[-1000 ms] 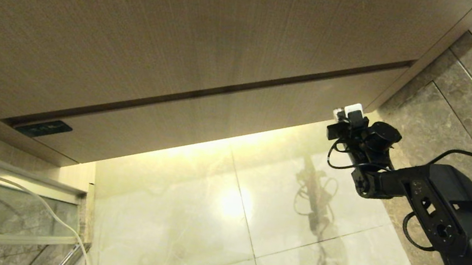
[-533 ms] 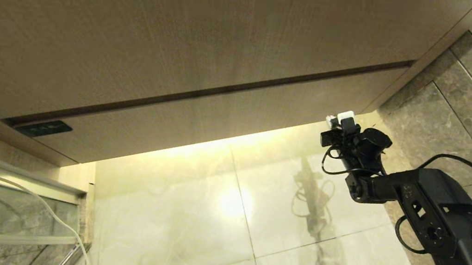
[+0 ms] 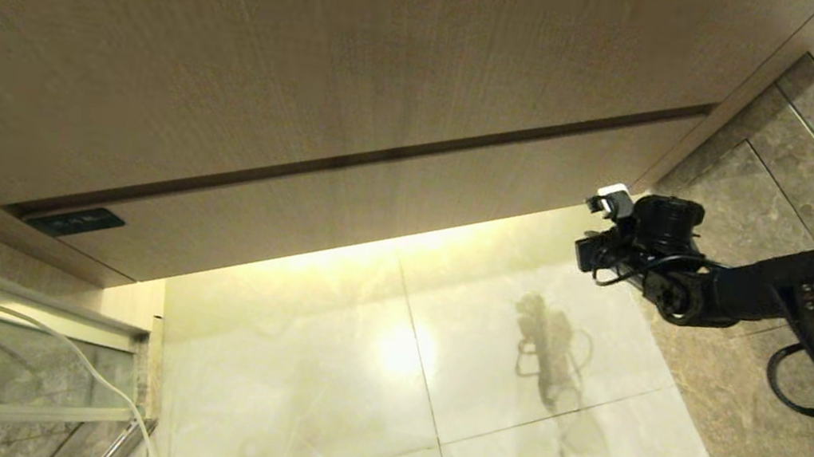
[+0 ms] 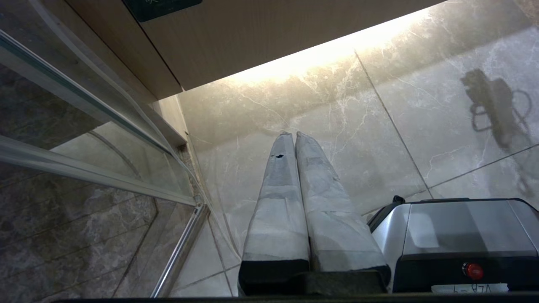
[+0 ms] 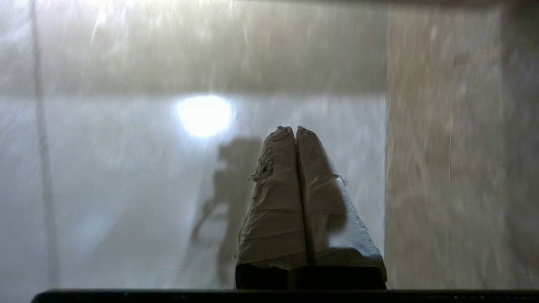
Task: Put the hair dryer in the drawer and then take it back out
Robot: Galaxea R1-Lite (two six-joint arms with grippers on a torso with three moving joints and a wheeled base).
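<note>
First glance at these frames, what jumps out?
The right gripper, shut and empty, hangs by the right end of the closed wood-grain drawer. Under the drawer, a bright strip of light glares off the glossy floor tiles. The left gripper, also shut, points at the floor.

Light wood grain runs fine and straight across the drawer front, a small dark green label at its corner. The taller panel above wears the same pale grain. Below, the floor is glossy cream marble with faint grey veins, glowing warm yellow by the cabinet. Duller grey-brown stone tiles on the right. The right arm is matt black, its hand wrapped in off-white tape. The left hand shows greyish-white wrapping too.
</note>
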